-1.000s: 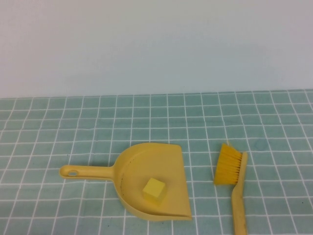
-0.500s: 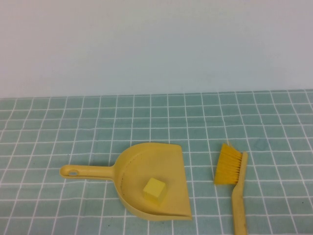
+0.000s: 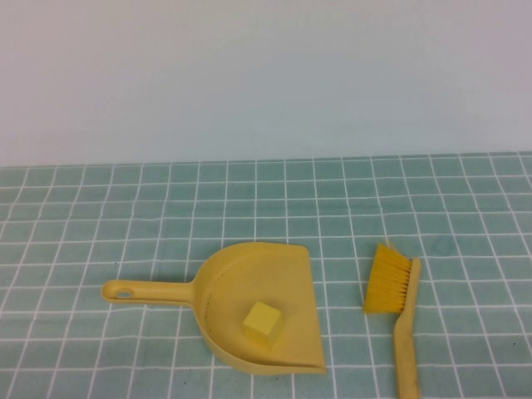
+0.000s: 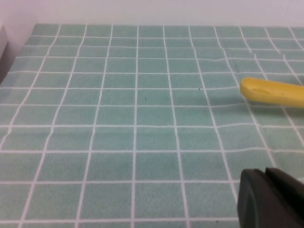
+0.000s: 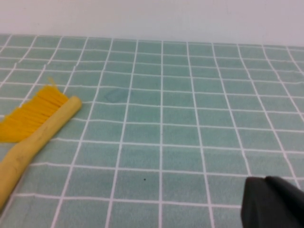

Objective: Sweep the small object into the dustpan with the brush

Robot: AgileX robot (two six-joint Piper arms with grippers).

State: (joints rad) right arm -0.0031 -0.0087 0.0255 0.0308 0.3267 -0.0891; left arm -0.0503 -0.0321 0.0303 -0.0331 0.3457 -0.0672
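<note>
The mustard-yellow dustpan (image 3: 229, 283) lies on the green tiled surface, its handle pointing left and its straight edge facing right. The small pale-yellow cube (image 3: 263, 321) rests inside its scoop. The brush (image 3: 399, 299) lies flat to the right of the dustpan, with its orange-yellow bristles at the far end and not touching the pan. Neither gripper shows in the high view. My left gripper (image 4: 265, 173) is shut and empty, some tiles short of the dustpan handle's tip (image 4: 273, 91). My right gripper (image 5: 266, 180) is shut and empty, away from the brush (image 5: 35, 128).
The tiled surface (image 3: 125, 216) stretches back to a plain pale wall (image 3: 266, 83). A grey edge (image 4: 2, 52) shows at the side of the left wrist view.
</note>
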